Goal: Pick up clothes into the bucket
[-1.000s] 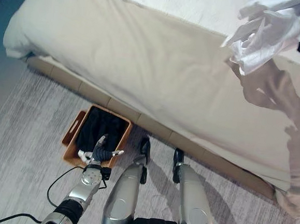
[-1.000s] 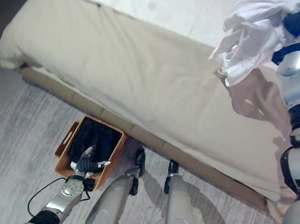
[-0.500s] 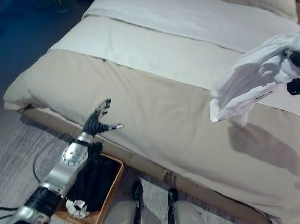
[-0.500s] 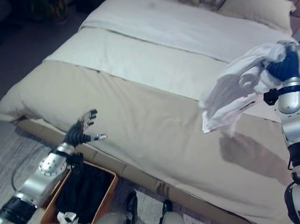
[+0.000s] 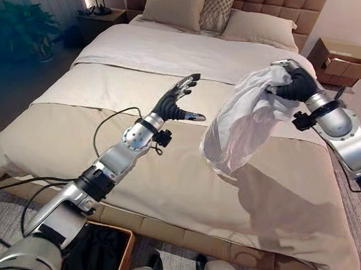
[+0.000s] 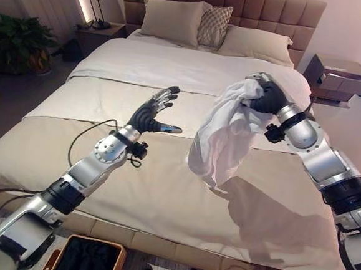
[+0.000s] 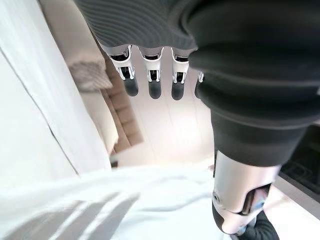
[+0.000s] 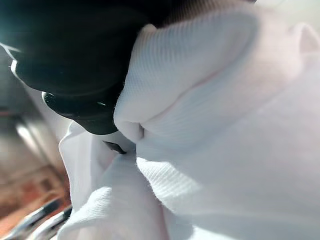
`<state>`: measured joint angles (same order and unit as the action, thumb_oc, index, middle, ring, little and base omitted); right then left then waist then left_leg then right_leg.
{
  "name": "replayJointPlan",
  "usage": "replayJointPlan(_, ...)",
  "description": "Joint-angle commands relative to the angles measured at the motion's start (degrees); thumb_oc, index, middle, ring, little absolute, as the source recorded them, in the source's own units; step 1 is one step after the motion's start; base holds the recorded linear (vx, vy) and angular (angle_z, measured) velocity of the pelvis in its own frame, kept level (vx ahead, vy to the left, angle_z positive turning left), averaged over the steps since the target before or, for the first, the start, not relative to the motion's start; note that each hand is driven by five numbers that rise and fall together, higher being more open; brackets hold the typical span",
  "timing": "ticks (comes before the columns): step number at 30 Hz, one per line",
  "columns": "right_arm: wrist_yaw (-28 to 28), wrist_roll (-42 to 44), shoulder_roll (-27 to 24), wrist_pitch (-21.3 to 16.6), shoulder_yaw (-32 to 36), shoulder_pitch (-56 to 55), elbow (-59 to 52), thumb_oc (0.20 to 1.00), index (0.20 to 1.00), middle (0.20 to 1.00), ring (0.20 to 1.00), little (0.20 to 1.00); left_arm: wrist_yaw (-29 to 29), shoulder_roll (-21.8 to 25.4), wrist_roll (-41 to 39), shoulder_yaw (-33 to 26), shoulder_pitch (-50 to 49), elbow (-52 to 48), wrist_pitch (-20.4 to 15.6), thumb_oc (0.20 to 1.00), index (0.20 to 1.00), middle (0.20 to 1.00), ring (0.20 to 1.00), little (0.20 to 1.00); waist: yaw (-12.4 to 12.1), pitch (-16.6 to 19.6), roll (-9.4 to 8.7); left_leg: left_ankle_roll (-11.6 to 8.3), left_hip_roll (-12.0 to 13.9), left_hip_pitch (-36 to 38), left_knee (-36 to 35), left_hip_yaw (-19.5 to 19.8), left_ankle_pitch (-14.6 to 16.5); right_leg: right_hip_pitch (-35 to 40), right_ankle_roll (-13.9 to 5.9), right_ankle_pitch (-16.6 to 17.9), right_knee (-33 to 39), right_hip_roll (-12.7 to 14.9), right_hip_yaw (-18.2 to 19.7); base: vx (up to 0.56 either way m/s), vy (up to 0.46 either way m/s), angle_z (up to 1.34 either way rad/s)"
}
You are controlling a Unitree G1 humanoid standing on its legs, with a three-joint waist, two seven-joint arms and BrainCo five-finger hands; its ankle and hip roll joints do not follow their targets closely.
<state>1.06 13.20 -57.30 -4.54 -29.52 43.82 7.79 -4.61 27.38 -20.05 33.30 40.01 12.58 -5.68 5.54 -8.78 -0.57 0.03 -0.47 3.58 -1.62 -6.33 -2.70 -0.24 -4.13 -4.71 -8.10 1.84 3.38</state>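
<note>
A white garment [image 5: 240, 130] hangs in the air over the beige bedspread, bunched at its top inside my right hand [image 5: 292, 85], which is shut on it. The right wrist view has the same white cloth [image 8: 220, 125] pressed against the dark hand cover. To the left of the garment my left hand [image 5: 178, 103] is raised above the bed, fingers straight and spread, open and holding nothing. Its dark fingertips [image 7: 152, 89] point into free air. The wicker basket [image 6: 89, 258] stands on the floor at the foot of the bed, with dark clothes inside.
The large bed [image 5: 174, 59] takes up most of the scene, with several pillows [image 6: 171, 18] at the headboard. A nightstand [image 5: 340, 57] with an open drawer stands at the far right. A lamp and a plant [image 6: 15, 44] are at the far left.
The camera has tilted up from the floor to the whole bed. My left arm has risen from the basket to above the bed. The right hand has carried the garment leftward.
</note>
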Motion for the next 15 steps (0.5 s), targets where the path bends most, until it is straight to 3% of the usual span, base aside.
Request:
replayJointPlan(1,0.88,3.88,1.92,-3.24,1.1,5.47,-5.5,0.2,0.2,0.2,0.2,0.2,-0.85,-1.94,-1.67,1.41,2.72,4.59,-0.95,1.0,1.0,1.0,1.0,1.0,-1.4,4.67,-2.11,0.74,-1.23,-0.68,5.23,0.45,6.41,-1.05,-3.45,6.17,4.03,2.58,-0.3,0.0,0.0,0.0)
replayJointPlan(8,-0.02,4.65,4.62,-4.34,1.47,5.69,-14.69,0.2,0.2,0.2,0.2,0.2,-2.62,-6.57,3.56,1.66,4.74,9.9,1.03,1.0,1.0,1.0,1.0,1.0,-1.64,4.98,-2.07,0.74,-1.3,-0.35,5.21,1.65,6.4,0.05,-3.31,5.78,4.38,2.81,-1.57,0.0,-0.004,0.01)
replayJointPlan(15,-0.78,6.52,5.79,-4.99,2.22,5.18,-18.58,0.2,0.2,0.2,0.2,0.2,-1.42,-8.61,2.01,2.88,5.55,10.79,1.32,1.0,1.0,1.0,1.0,1.0,-1.69,5.11,-1.93,0.76,-1.45,-0.22,5.15,2.43,6.31,0.69,-3.17,5.55,4.47,3.03,-2.35,0.01,-0.006,0.04)
